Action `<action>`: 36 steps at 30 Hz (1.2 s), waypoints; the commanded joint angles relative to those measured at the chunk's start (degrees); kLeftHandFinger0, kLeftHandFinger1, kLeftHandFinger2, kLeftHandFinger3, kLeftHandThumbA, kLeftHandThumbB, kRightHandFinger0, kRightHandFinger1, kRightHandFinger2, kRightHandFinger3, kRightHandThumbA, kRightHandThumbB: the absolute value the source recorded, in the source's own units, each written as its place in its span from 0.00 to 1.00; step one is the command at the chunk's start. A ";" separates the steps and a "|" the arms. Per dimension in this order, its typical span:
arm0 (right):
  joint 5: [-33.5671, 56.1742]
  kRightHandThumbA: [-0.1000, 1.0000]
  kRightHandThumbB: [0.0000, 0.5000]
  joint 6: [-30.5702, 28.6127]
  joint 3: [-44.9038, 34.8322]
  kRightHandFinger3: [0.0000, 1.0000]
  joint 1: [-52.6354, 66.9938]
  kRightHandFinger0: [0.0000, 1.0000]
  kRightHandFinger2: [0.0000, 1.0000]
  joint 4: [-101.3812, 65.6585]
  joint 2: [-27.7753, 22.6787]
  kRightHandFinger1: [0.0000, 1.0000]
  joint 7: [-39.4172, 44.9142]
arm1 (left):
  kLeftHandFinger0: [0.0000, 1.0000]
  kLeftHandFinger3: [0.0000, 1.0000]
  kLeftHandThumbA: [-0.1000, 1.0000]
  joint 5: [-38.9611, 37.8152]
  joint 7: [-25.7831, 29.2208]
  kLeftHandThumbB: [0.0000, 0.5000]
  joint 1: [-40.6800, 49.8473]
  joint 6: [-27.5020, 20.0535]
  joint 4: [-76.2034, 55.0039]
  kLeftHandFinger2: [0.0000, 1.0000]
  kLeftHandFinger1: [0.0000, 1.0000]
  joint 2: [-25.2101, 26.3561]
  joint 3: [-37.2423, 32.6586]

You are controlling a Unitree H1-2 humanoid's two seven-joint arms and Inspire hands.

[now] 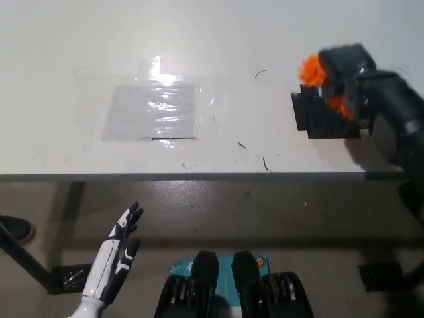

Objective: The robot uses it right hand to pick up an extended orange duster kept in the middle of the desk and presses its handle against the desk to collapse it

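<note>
My black right hand is raised over the right side of the white desk, shut on the orange duster. Only part of the fluffy orange head shows, poking out to the left of the hand and again just below the fingers. The handle is hidden inside the hand. Under the hand a black pad lies flat on the desk. My white left hand rests open at the lower left, below the desk edge, away from everything.
A sheet of clear plastic is taped to the desk at centre left. A few dark marks dot the surface near the front edge. Below it is grey floor, with a dark shoe at far left.
</note>
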 commanded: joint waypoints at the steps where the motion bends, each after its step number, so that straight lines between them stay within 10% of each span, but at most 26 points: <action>1: 5.65 0.00 0.39 -2.24 -9.03 0.78 -6.94 0.01 0.85 -17.90 -6.27 0.53 2.56 | 1.00 1.00 1.00 -1.31 0.59 0.00 -0.05 -2.08 -1.46 1.00 1.00 0.32 0.73; 4: 9.13 0.00 0.36 2.78 -14.30 0.94 -8.61 0.03 0.80 -29.22 -8.95 0.52 9.85 | 1.00 1.00 1.00 -1.17 0.69 0.00 0.07 -2.30 -1.16 1.00 1.00 0.17 0.62; 10: 11.30 0.00 0.36 5.77 -21.39 0.85 -14.59 0.00 0.77 -38.14 -10.12 0.42 11.65 | 1.00 1.00 1.00 -0.79 0.66 0.00 0.44 -1.93 -1.22 1.00 1.00 0.43 0.68; 11: 11.79 0.00 0.43 5.43 -22.73 0.81 -15.75 0.05 0.67 -38.75 -9.87 0.26 11.02 | 1.00 1.00 1.00 -0.80 0.71 0.00 0.37 -2.06 -1.11 1.00 1.00 0.43 0.70; 15: 13.04 0.00 0.33 4.43 -27.30 0.87 -17.65 0.00 0.74 -41.45 -7.96 0.32 7.03 | 1.00 1.00 1.00 -0.62 0.82 0.00 0.62 -2.00 -1.10 1.00 1.00 0.26 0.63; 30: 15.50 0.00 0.26 -16.75 -42.96 0.68 -8.45 0.00 0.67 -28.66 5.04 0.26 -24.61 | 1.00 1.00 1.00 -0.64 1.15 0.00 2.38 -3.89 -0.99 1.00 1.00 -0.05 0.32; 36: 15.19 0.00 0.16 -20.91 -44.95 0.75 -4.76 0.00 0.64 -27.21 7.19 0.21 -30.80 | 1.00 1.00 1.00 -1.32 1.32 0.03 1.38 -4.20 -0.42 1.00 1.00 -0.35 0.53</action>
